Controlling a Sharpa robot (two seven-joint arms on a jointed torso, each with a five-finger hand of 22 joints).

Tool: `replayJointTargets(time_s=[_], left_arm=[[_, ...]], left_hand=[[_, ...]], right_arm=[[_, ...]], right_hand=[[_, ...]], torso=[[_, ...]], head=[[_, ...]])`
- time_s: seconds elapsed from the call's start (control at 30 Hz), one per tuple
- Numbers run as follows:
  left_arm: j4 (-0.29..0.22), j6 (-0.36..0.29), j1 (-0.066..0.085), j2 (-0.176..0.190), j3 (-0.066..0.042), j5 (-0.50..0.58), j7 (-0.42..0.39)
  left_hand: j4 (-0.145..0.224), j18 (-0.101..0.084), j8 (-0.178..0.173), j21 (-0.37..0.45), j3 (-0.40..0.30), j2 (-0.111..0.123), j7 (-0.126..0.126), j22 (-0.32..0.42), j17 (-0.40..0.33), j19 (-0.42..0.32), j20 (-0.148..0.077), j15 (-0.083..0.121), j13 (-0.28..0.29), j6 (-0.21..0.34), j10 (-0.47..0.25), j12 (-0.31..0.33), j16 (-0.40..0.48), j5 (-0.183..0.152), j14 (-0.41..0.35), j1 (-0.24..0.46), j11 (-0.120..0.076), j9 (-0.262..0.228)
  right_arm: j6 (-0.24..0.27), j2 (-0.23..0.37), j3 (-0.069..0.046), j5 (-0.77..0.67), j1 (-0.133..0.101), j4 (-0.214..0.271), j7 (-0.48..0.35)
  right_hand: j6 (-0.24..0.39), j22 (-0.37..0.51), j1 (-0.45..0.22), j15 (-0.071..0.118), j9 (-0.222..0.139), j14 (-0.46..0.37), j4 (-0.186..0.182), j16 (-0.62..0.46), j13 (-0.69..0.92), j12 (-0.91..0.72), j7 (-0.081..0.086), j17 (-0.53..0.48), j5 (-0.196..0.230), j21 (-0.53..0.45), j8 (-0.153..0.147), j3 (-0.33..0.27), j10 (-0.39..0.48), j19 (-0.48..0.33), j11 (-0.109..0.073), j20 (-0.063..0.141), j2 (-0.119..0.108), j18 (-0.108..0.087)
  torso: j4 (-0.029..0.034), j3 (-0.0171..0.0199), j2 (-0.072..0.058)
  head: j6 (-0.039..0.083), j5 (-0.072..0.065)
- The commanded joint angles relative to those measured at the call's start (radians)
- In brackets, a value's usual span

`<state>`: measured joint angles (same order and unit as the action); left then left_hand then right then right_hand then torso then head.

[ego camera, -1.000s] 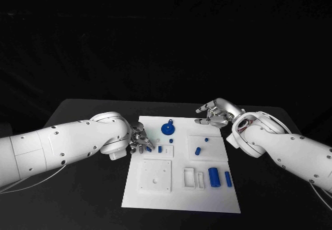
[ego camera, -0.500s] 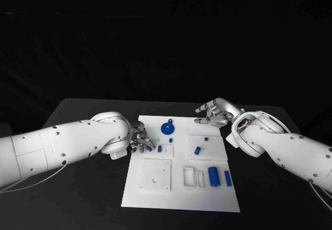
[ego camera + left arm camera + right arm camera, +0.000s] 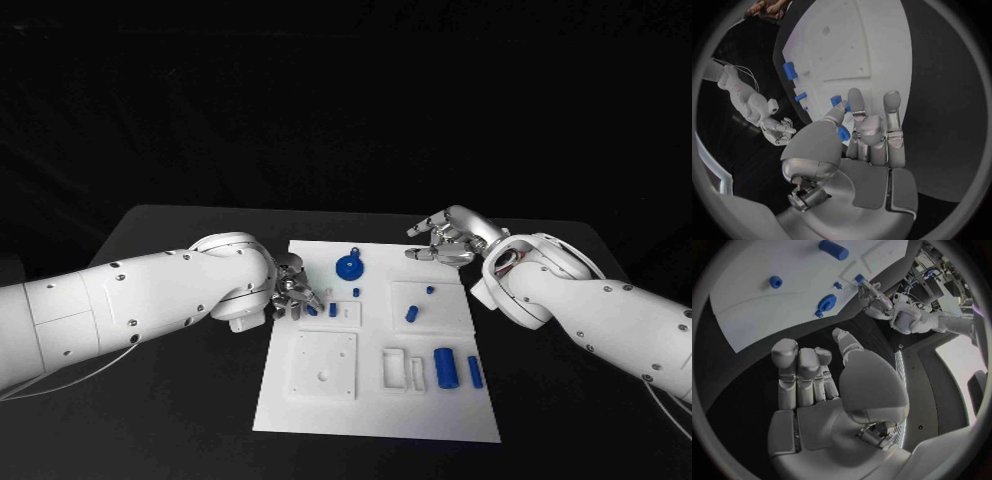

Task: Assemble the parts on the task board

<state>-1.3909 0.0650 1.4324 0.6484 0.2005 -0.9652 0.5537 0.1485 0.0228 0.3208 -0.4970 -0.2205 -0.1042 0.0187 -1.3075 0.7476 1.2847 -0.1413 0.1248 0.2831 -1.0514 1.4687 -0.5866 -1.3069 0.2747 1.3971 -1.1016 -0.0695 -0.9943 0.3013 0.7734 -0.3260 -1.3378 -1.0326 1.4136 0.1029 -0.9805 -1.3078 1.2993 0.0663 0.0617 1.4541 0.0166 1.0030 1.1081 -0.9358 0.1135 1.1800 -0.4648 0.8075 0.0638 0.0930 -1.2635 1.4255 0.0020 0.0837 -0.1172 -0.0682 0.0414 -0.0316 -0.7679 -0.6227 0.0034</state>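
The left hand (image 3: pixel 293 294) seems to pinch a small blue part (image 3: pixel 843 132) at the task board (image 3: pixel 378 415) edge, right hand (image 3: pixel 447 240) spread empty beyond; a loose pinch could drop it

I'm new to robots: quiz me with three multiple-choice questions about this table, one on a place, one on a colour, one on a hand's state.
1. Where is the right hand?
A. over the board's near edge
B. beside the board's far right corner
C. under the table

2. What colour is the round part?
A. blue
B. red
C. green

3. What is the left hand doing?
A. lying flat and open
B. pinching a small blue piece
C. gripping the task board

Answers: 1 B, head view places it there; 2 A, plainly blue; 3 B, left wrist view shows blue between fingers.
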Motion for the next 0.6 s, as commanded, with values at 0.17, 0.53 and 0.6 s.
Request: replayJointTargets(time_s=[0.17, 0.53, 0.6], left_arm=[[-0.001, 0.044, -0.005, 0.000, 0.003, -0.001, -0.004], [0.009, 0.047, -0.005, -0.003, 0.003, -0.004, -0.010], [0.011, 0.049, -0.005, -0.004, 0.003, -0.004, -0.010]], left_hand=[[0.013, 0.003, -0.004, -0.005, -0.015, -0.001, -0.039, -0.018, 0.002, 0.004, 0.001, 0.001, -0.001, -0.043, 0.045, -0.005, 0.004, 0.001, 0.006, -0.016, -0.006, -0.012], [0.008, 0.005, -0.007, -0.005, -0.012, 0.000, -0.039, -0.019, 0.004, 0.003, 0.002, 0.000, -0.003, -0.044, 0.045, -0.004, 0.006, -0.001, 0.005, -0.024, -0.006, -0.010], [0.007, 0.005, -0.007, -0.005, -0.012, -0.001, -0.039, -0.019, 0.004, 0.003, 0.002, 0.000, -0.003, -0.045, 0.045, -0.004, 0.006, -0.003, 0.005, -0.024, -0.006, -0.011]], right_arm=[[-0.010, 0.001, 0.000, -0.002, 0.002, 0.001, -0.004], [-0.011, 0.001, 0.000, -0.002, 0.004, 0.001, -0.005], [-0.011, 0.000, 0.000, -0.002, 0.004, 0.000, -0.006]], right_hand=[[-0.001, -0.098, -0.008, 0.000, -0.001, -0.001, -0.002, -0.006, 0.000, 0.003, 0.002, -0.001, -0.002, -0.004, -0.003, 0.006, 0.007, 0.004, -0.001, 0.000, 0.002, -0.003], [-0.001, -0.098, -0.008, 0.000, -0.001, -0.001, -0.002, -0.006, 0.000, 0.003, 0.002, -0.001, -0.002, -0.004, -0.003, 0.006, 0.007, 0.004, -0.001, 0.000, 0.002, -0.003], [-0.001, -0.098, -0.008, 0.000, -0.001, -0.001, -0.002, -0.006, 0.000, 0.003, 0.002, -0.001, -0.002, -0.004, -0.003, 0.006, 0.007, 0.004, -0.001, 0.000, 0.002, -0.003]], torso=[[-0.0011, 0.0001, -0.001], [0.0005, -0.0004, 0.000], [-0.0004, -0.0003, 0.000]], head=[[-0.001, -0.001], [-0.003, -0.002], [-0.004, -0.001]])
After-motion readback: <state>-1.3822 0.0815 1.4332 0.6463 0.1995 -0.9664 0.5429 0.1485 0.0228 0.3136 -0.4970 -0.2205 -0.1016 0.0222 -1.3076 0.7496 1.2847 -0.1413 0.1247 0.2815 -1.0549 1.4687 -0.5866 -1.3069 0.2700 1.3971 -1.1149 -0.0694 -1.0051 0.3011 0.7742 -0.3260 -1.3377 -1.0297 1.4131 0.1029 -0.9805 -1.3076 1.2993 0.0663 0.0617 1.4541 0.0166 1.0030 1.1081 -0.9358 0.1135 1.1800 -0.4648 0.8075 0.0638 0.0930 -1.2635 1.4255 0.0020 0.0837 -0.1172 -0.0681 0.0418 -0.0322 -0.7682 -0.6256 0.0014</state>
